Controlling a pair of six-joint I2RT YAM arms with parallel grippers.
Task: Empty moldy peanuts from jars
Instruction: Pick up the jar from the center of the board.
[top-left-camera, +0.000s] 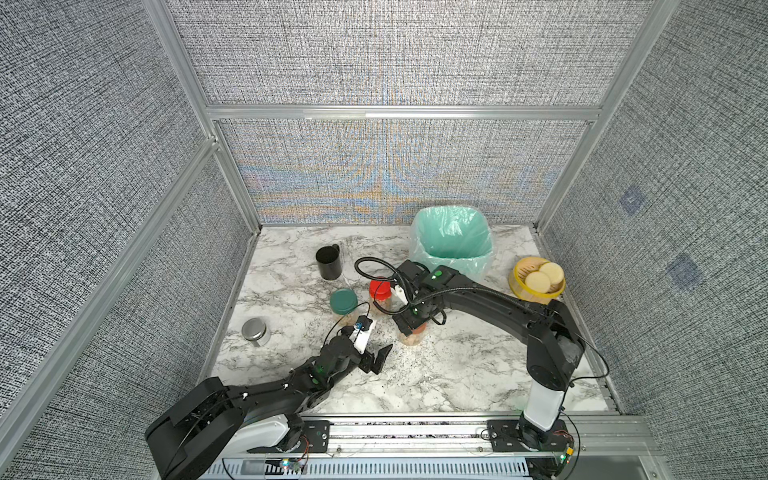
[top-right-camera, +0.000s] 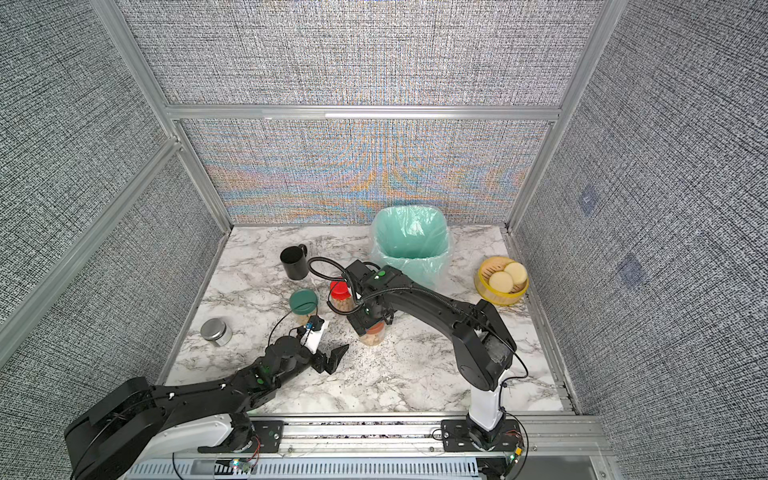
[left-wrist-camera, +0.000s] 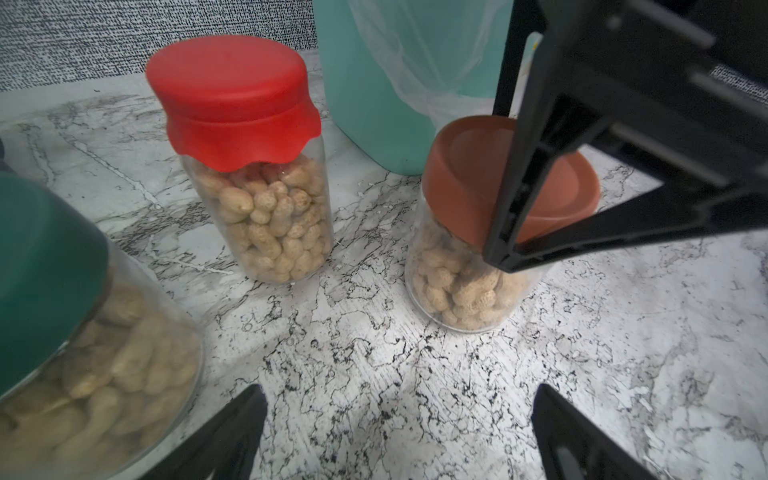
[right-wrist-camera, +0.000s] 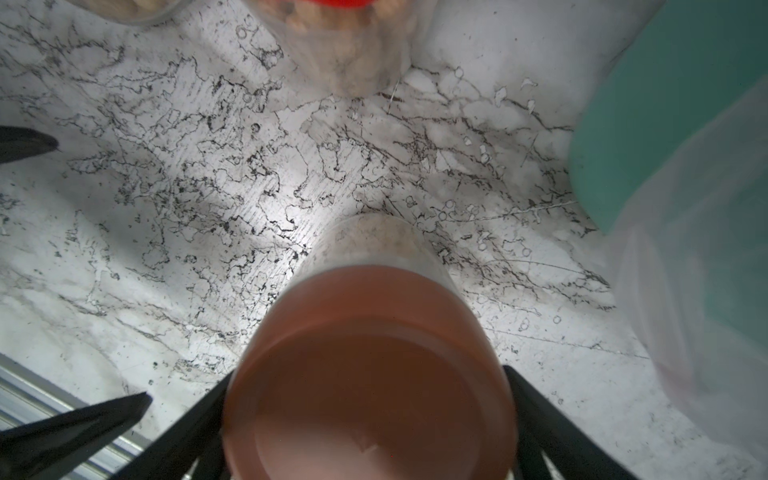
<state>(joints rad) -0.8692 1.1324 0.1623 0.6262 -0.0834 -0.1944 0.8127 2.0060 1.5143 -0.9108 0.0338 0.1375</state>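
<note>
Three clear jars of peanuts (left-wrist-camera: 266, 224) stand upright and lidded on the marble table. The red-lidded jar (top-left-camera: 380, 291) and the green-lidded jar (top-left-camera: 343, 301) are toward the left. The terracotta-lidded jar (top-left-camera: 413, 338) is nearer the front. My right gripper (right-wrist-camera: 368, 370) comes down from above, its open jaws straddling the terracotta lid (left-wrist-camera: 465, 187) close against its sides. Whether they touch it I cannot tell. My left gripper (top-left-camera: 383, 358) hovers low over the table just left of that jar, wide open and empty (left-wrist-camera: 399, 390).
A green bin with a clear liner (top-left-camera: 451, 241) stands at the back, right behind the jars. A black mug (top-left-camera: 328, 262) sits at the back left and a steel tin (top-left-camera: 254, 331) at the left. A yellow bowl (top-left-camera: 516, 279) of pale discs is at the right edge.
</note>
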